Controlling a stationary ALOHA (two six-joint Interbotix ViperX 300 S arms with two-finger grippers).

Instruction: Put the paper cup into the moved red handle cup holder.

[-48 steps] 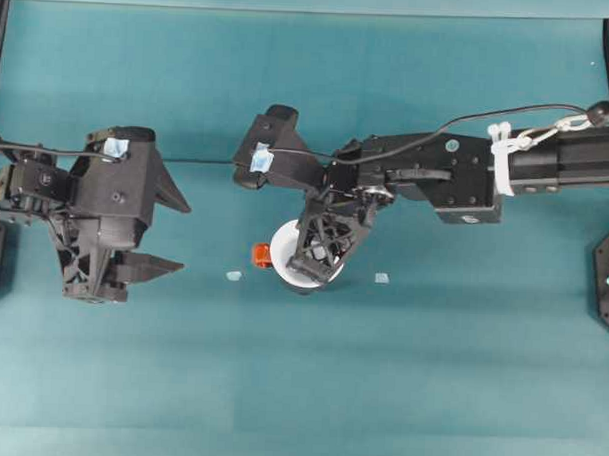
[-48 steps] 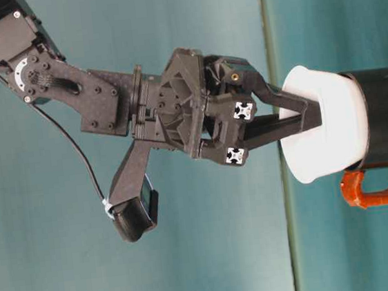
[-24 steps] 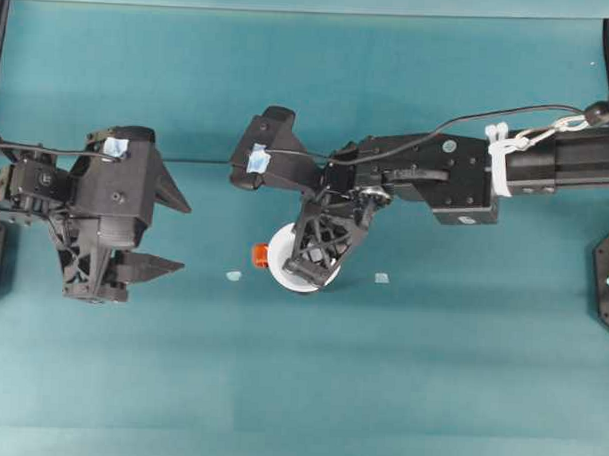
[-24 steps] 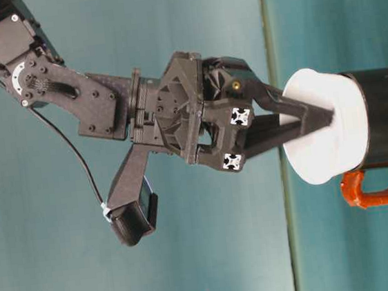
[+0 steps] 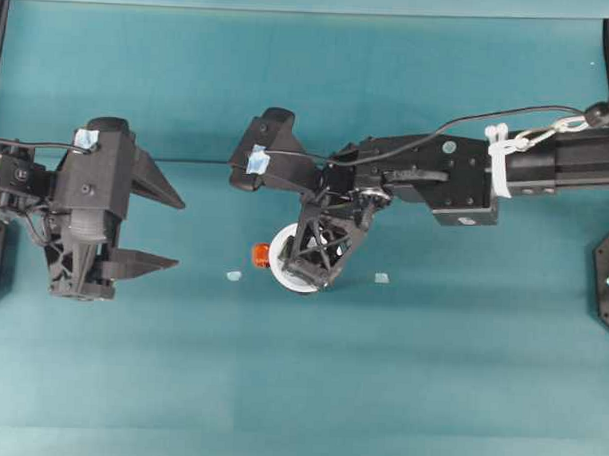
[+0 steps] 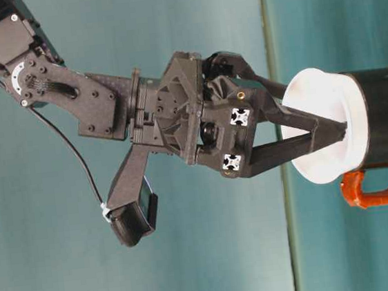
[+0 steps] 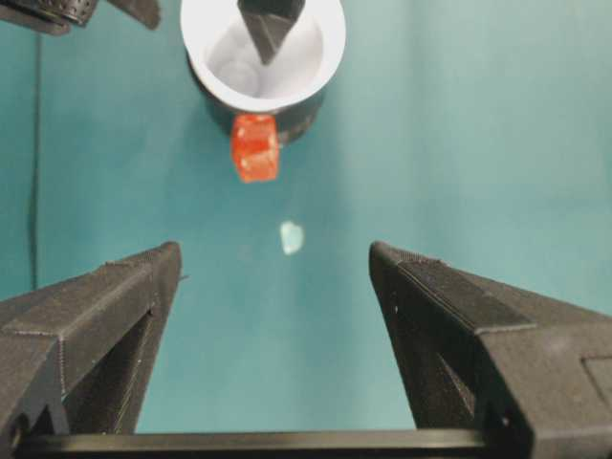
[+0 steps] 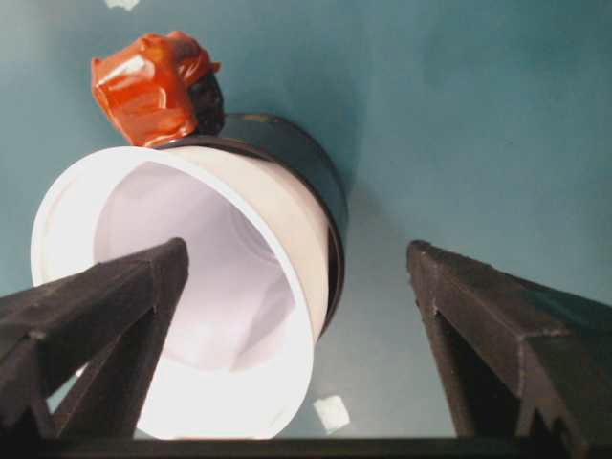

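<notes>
Bench: we see a teal bench (image 5: 400,371) with two small pale tape scraps (image 5: 234,276) near the middle.
Cup: our plain white tapered paper cup (image 8: 239,287) sits upright inside the glossy black round cup holder with the orange-red handle (image 6: 386,125), rim above the holder's edge.
Right tool: our right tool (image 6: 341,128) has fingers spread apart, one inside the cup, one outside its wall.
Left tool: our left tool (image 5: 164,230) hovers well apart from the cup, fingers wide apart, gripping nothing.

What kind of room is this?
Probably a robot test bench: two black arms with pincers over a bare teal table, one paper cup in a cup holder.
</notes>
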